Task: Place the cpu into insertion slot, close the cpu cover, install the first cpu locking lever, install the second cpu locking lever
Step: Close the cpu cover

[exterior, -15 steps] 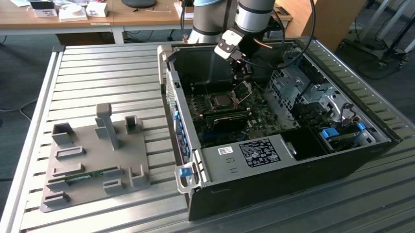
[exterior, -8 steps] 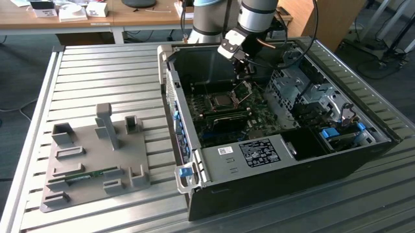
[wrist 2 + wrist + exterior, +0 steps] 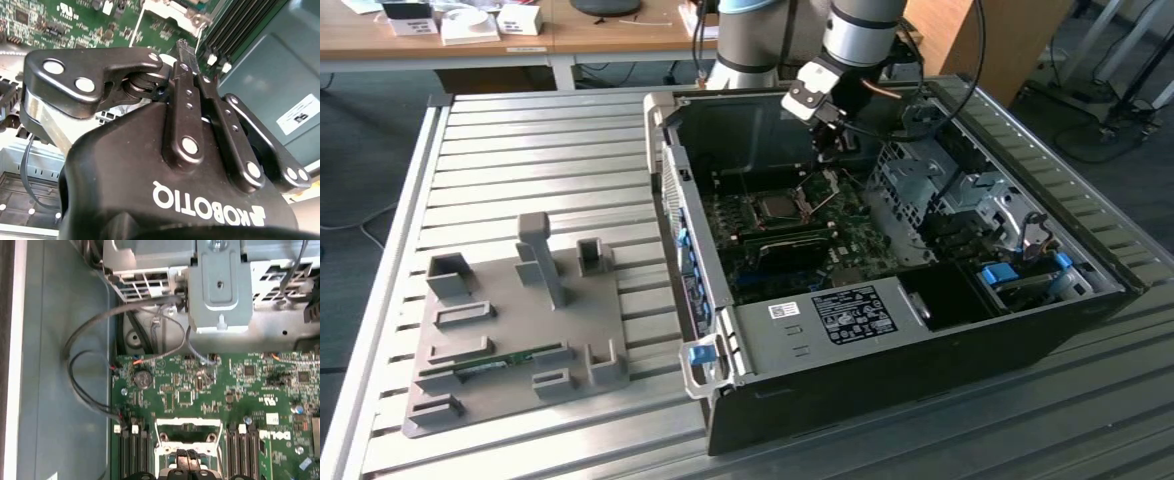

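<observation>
Fingers (image 3: 183, 461) together near insertion slot (image 3: 774, 208); printed label (image 3: 854, 312) nearby.

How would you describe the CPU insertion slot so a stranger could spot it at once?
Find the open computer case on the slatted metal table; a green motherboard lies inside. Near its middle sits the insertion slot. It is square with a metal rim, unlike the long black memory slots beside it.
</observation>
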`<control>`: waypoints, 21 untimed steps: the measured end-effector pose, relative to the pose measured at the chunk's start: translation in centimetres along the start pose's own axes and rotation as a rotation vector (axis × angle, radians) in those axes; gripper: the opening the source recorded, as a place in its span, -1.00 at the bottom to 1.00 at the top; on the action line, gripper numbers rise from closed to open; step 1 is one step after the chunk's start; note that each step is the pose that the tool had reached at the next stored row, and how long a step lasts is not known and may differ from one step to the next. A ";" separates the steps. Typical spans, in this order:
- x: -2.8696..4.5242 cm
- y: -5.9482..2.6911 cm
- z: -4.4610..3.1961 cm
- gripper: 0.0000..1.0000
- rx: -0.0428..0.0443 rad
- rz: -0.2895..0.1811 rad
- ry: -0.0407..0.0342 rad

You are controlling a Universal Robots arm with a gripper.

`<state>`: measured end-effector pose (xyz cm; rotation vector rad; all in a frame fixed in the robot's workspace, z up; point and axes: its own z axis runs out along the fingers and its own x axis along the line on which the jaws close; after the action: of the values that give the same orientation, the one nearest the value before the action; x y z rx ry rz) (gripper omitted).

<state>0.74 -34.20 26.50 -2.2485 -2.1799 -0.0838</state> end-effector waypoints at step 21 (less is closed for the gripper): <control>0.13 4.30 0.27 -0.79 0.0000 0.000 0.0001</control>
<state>5.05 -34.19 26.37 -2.2485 -2.1799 -0.0839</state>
